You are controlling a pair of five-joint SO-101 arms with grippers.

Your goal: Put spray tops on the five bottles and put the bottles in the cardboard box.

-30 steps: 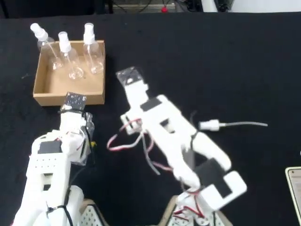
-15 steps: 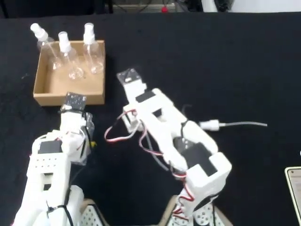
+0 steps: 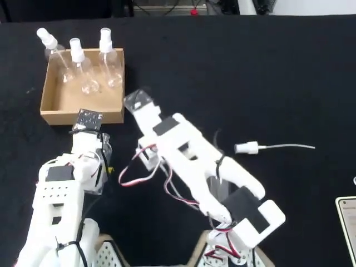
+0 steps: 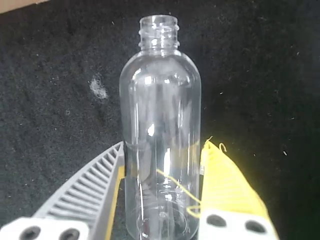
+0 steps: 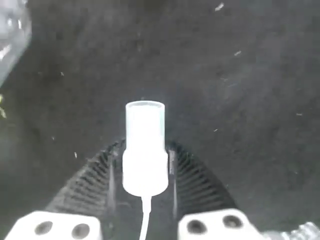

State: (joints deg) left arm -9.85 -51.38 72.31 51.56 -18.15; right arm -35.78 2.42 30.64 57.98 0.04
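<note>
Left tool (image 4: 161, 152) is around an uncapped clear bottle (image 4: 160, 100), just in front of the cardboard box (image 3: 61, 99) holding three capped bottles (image 3: 110, 64). Right tool (image 5: 145, 146), pinching a spray top (image 5: 145, 125), has swung left toward it, so capping seems next. The top's tube (image 5: 145, 220) and the bottle's base are cut off.

three capped bottles (image 3: 111, 64) in box (image 3: 55, 103), open clear bottle (image 4: 160, 145), loose spray top (image 3: 247, 148)

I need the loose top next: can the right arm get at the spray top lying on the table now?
Probably not yet: the right gripper is shut on a spray top. The loose top lies in the open beside that arm, nothing blocking it.
</note>
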